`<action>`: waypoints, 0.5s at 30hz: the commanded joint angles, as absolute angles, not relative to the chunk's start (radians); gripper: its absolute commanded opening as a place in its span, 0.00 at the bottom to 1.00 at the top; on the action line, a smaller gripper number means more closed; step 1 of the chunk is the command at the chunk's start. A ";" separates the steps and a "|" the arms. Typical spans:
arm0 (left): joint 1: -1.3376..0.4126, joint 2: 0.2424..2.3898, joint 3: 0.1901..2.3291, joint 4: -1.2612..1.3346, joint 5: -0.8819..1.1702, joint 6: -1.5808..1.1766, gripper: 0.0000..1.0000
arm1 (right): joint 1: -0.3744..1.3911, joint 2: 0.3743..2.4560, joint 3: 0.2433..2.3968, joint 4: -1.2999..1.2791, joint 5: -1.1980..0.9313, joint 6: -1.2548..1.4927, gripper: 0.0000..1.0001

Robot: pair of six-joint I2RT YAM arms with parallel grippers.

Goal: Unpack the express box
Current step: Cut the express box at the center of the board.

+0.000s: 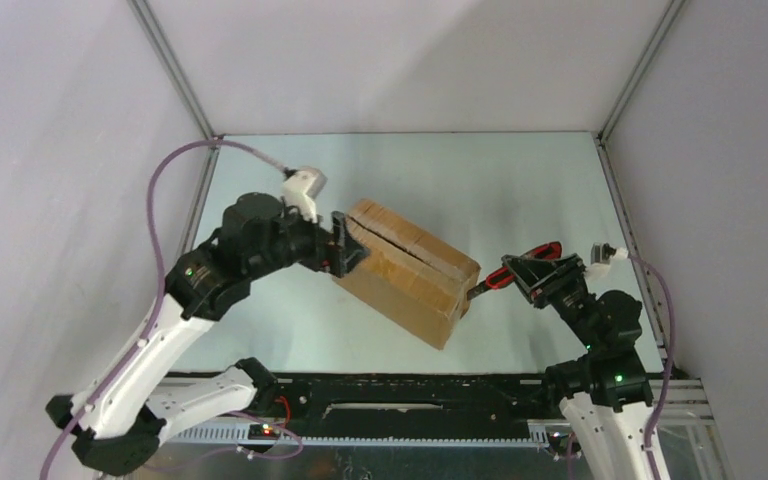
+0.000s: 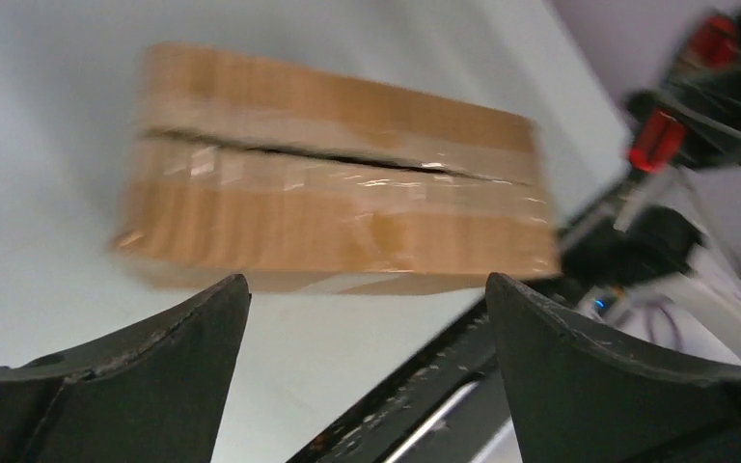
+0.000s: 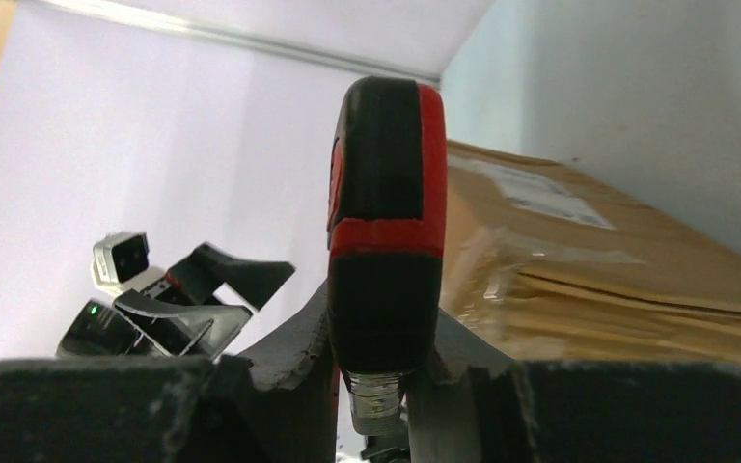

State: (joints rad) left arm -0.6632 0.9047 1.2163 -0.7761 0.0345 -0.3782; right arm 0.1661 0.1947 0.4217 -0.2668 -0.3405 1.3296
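The express box [image 1: 410, 275] lies mid-surface [image 1: 520, 190], its long axis slanting from far left to near right. Your left fingers [image 2: 154, 357] gape empty at its far-left end. Your right fingers [image 3: 280, 367] clamp a red-and-black tool [image 3: 386, 251], whose tip is clear of the opposite end.

Overhead and both wrist cameras share the express box [image 1: 407, 270].

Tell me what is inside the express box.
Nothing inside shows. The express box has its flaps down. Its taped seam is slit to a narrow dark gap, and the cardboard covers any contents.
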 commanded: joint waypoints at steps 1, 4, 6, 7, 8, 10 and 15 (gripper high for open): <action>-0.800 1.040 1.336 -0.628 0.380 -0.284 0.97 | 0.189 0.263 0.557 -0.091 -0.438 1.336 0.00; -0.853 1.129 1.353 -0.531 0.513 -0.336 0.99 | 0.274 0.308 0.613 -0.048 -0.377 1.333 0.00; -0.873 1.170 1.342 -0.474 0.568 -0.379 0.99 | 0.353 0.336 0.637 -0.017 -0.315 1.323 0.00; -0.885 1.185 1.339 -0.457 0.574 -0.391 1.00 | 0.396 0.351 0.653 -0.013 -0.282 1.308 0.00; -0.895 1.193 1.322 -0.418 0.583 -0.412 1.00 | 0.445 0.376 0.668 -0.012 -0.253 1.291 0.00; -0.907 1.188 1.269 -0.292 0.619 -0.489 1.00 | 0.539 0.401 0.689 -0.011 -0.177 1.251 0.00; -0.945 1.192 1.186 -0.066 0.671 -0.644 0.99 | 0.692 0.451 0.708 0.018 -0.031 1.156 0.00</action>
